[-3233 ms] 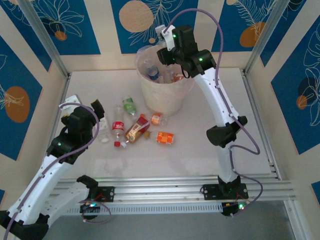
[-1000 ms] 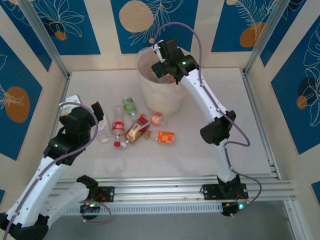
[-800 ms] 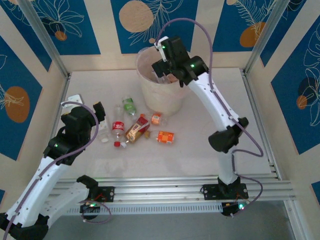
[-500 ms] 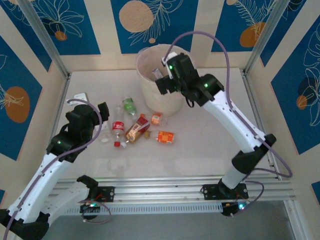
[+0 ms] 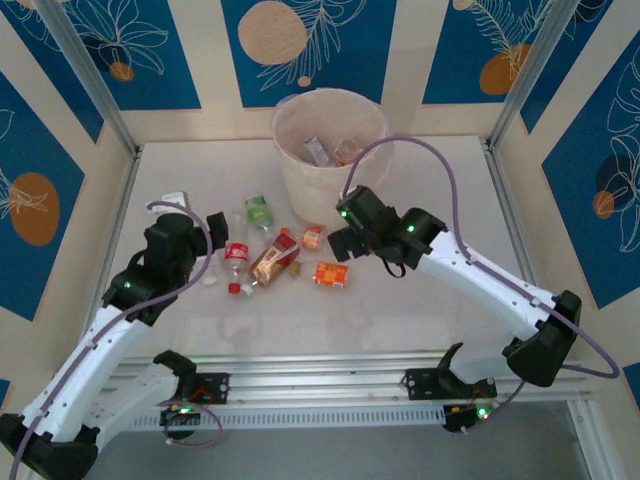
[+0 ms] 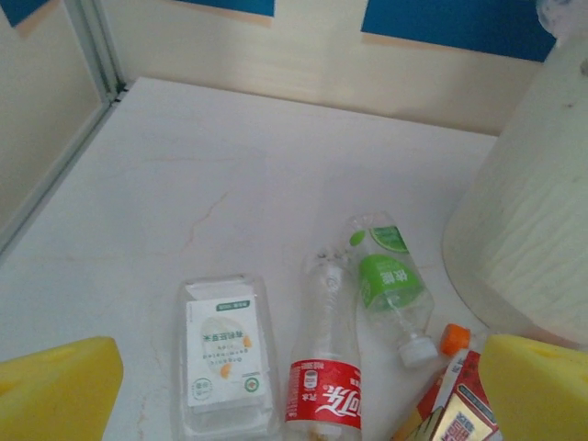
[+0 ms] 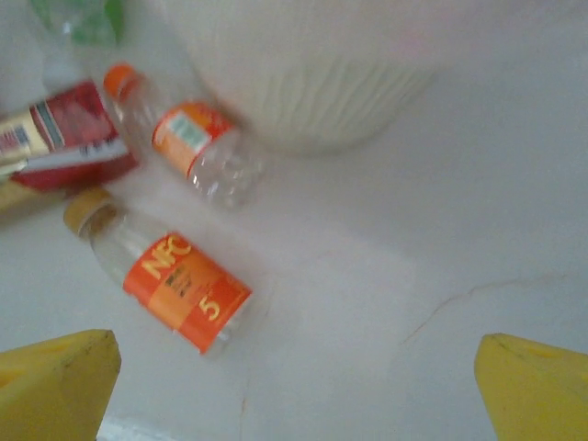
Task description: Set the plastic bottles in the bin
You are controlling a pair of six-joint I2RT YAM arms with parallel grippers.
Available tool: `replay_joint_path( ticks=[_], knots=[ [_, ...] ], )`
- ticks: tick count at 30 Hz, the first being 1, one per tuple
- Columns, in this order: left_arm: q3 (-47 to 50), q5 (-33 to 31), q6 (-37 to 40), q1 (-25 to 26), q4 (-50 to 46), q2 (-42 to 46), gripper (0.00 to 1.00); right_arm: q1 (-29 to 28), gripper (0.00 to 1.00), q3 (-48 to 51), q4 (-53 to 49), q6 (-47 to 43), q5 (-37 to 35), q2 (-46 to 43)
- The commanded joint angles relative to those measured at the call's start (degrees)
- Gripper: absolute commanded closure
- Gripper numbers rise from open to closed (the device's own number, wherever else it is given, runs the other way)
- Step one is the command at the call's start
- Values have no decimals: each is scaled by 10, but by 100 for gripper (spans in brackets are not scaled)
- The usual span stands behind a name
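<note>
Fingers of the left gripper spread wide, nothing held. Right gripper likewise, yellow pads far apart, empty.

Small clear plastic bottles lie on their sides on the white table, near the foot of the tall round cream-white bin. Labels are green, red and orange.

Bin contents: a few more bottles, lying tilted.

A white table bore a faint hairline crack. Cream walls behind it carried blue panels with orange discs. Metal posts stood at the back corners, and a slotted rail ran along the near edge.
</note>
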State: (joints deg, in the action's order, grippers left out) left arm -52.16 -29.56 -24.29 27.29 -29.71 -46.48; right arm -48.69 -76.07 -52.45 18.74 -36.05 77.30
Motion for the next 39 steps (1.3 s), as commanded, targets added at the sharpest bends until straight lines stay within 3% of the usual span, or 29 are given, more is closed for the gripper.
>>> replay_joint_path(
  ticks=[1,9,24,33,39],
  knots=[
    [15,33,-9,-2,18,-2,0,-8,1,53,22,33,67,1],
    [29,47,-15,-2,33,-17,0,-14,0,82,78,-47,134,86],
    [32,39,-17,-2,37,-33,0,-17,1,21,98,-142,105,252],
    [32,35,-17,-2,31,-30,1,-15,0,-2,113,-174,117,296],
    [29,30,-17,-2,26,-29,1,-16,5,-8,108,-174,138,319]
  ],
)
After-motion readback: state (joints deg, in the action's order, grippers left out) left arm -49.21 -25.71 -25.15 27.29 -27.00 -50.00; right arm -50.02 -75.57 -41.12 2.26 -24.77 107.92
